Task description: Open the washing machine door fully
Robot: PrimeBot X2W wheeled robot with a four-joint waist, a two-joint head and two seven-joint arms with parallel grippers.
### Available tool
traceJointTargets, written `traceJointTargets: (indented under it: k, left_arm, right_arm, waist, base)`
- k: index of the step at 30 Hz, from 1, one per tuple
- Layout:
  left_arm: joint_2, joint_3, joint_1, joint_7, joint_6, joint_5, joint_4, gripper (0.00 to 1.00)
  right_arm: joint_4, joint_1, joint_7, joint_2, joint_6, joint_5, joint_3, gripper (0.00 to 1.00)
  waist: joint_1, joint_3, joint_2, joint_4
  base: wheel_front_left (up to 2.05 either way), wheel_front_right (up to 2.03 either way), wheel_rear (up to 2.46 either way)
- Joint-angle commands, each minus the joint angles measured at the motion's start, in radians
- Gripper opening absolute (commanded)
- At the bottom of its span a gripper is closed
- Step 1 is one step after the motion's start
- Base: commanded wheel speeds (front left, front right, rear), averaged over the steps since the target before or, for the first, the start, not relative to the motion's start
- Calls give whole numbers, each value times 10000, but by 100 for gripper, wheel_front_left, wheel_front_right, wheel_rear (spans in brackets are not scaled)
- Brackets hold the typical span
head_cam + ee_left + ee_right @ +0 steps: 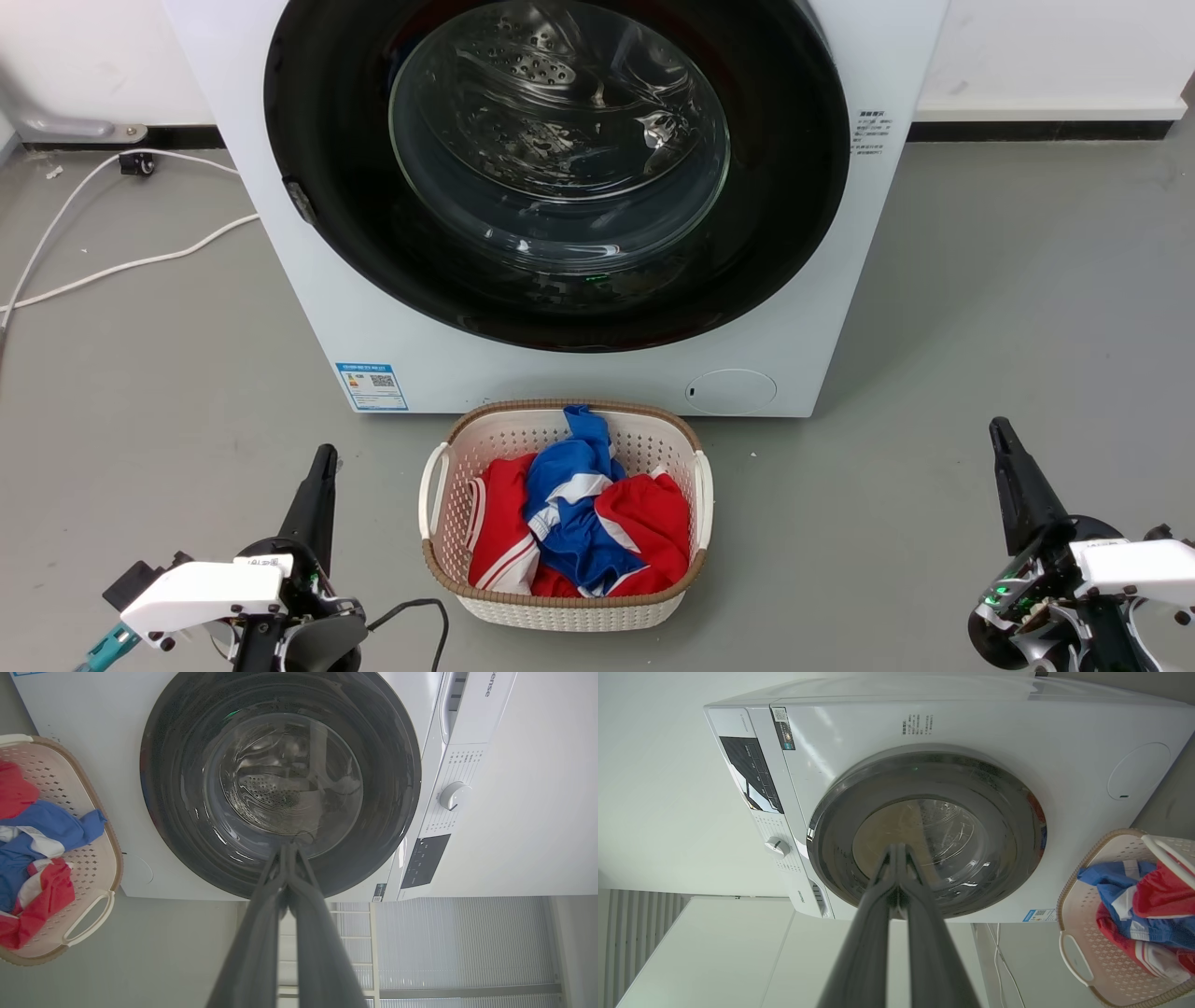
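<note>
Closest in, two end effectors hang low over the grey floor, one on each side. The left end effector and the right end effector each have their two dark fingers clenched together on nothing, tips aimed at the machine. Between them and a little further on, one white laundry basket stands on the floor, heaped with red and blue clothes. Its far rim is just beside the machine's front. Beyond it stands the one washing machine, by the wall at the floor's far edge. The single washing machine door lies closed flat against the front, and the steel drum shows through its glass. One blue label and one round flap sit low on that front. A white cord trails over the floor to the left.
</note>
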Motion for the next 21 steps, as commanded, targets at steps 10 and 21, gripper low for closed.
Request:
traceJointTargets:
  k: [10,21]
  left_arm:
    - [-9,37,-95,9,-33,42,10,0]
    - [-14,45,-96,13,-31,54,10,0]
  right_arm:
    - [12,-139,35,48,29,-80,-37,0]
    - [12,-134,43,62,29,-86,-56,0]
  waist:
    - [0,0,0,0]
    - [0,0,0,0]
  base:
    - [0,0,0]
    - [0,0,0]
